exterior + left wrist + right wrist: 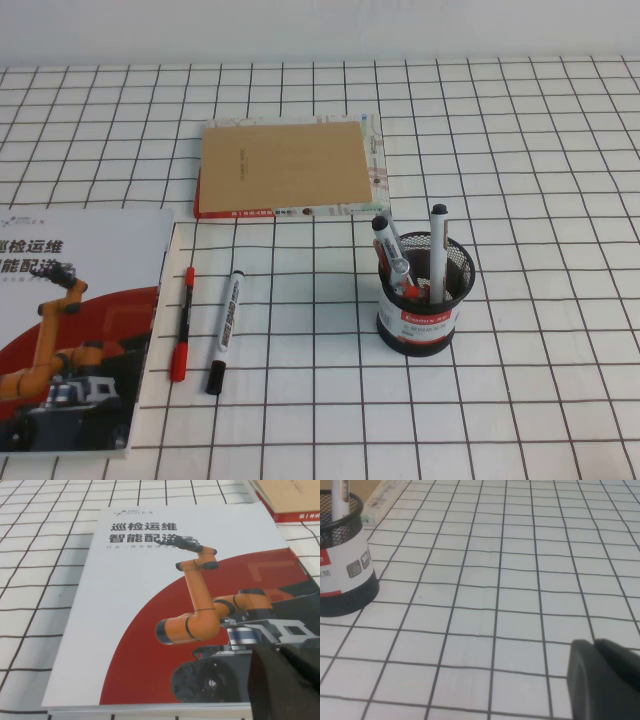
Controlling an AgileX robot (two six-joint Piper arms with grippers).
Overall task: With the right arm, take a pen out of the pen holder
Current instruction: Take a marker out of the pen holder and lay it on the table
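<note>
Found the black mesh pen holder [425, 300] standing right of centre on the gridded worktop [520, 150], one white pen [438, 250] upright inside it, a second pen [388, 250] leaning toward the robot's left. Caught the right hand [605, 680] closed, above bare grid, the holder near but untouched. Spotted the left hand [282, 680] over a brochure [125, 605] showing an orange robot arm, at the worktop's near left; could not tell whether open or closed. Noted a red pen [182, 325] and a black-capped marker [225, 332] lying side by side between brochure and holder, a tan-covered book [288, 168] behind.
</note>
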